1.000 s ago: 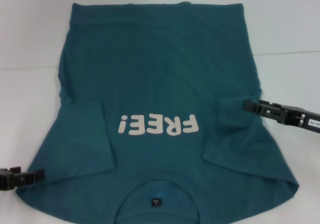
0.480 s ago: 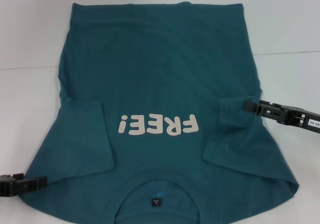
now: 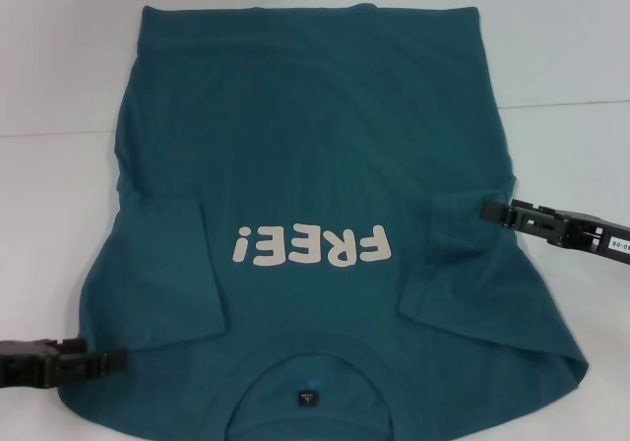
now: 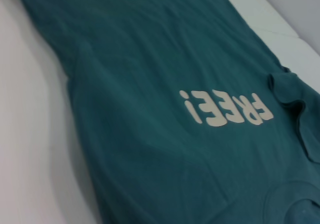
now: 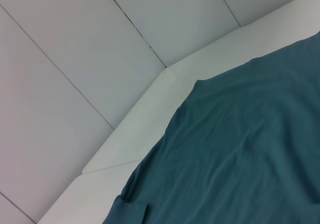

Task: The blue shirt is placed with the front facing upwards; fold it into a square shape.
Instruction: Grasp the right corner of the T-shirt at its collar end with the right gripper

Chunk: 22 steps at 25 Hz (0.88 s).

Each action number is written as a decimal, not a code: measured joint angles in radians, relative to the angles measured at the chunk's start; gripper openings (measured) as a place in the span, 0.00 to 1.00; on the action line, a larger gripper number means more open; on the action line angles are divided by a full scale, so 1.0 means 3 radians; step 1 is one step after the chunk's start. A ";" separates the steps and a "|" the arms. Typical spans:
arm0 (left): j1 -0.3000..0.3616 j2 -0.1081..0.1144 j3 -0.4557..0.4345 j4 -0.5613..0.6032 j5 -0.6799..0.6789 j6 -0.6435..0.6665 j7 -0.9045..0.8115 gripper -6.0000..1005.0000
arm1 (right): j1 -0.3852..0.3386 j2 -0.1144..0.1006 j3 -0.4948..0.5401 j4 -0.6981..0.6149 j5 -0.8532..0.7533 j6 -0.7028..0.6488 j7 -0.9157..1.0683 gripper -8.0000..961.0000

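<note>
Blue T-shirt flat on white table, print up, sleeves folded in. Thin, limp cloth; I hold none of it. Left gripper at near shoulder, right gripper at sleeve; jaw states unclear.

Soft, even, diffuse light fills all 3 views, with no glare or hard highlights. In the head view the white table reads bright, slightly pinkish at the far left. The blue shirt is evenly lit, its folds marked only by faint shading. The left wrist view is mildly soft overall; a pale shadow edges the shirt's side on the table. The right wrist view is softly blurred, its white panels graded from bright to grey.
</note>
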 joint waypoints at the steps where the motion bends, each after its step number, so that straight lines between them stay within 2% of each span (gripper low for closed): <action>1: -0.0009 -0.0004 0.0000 0.0006 0.0005 0.0008 0.0001 0.87 | 0.0001 0.0001 0.0000 0.0000 0.0000 0.0000 0.0000 0.97; 22: 0.0060 0.0023 -0.0016 0.0079 0.0164 -0.0058 0.0006 0.87 | 0.0024 0.0013 -0.0026 0.0000 0.0000 0.0044 0.0003 0.97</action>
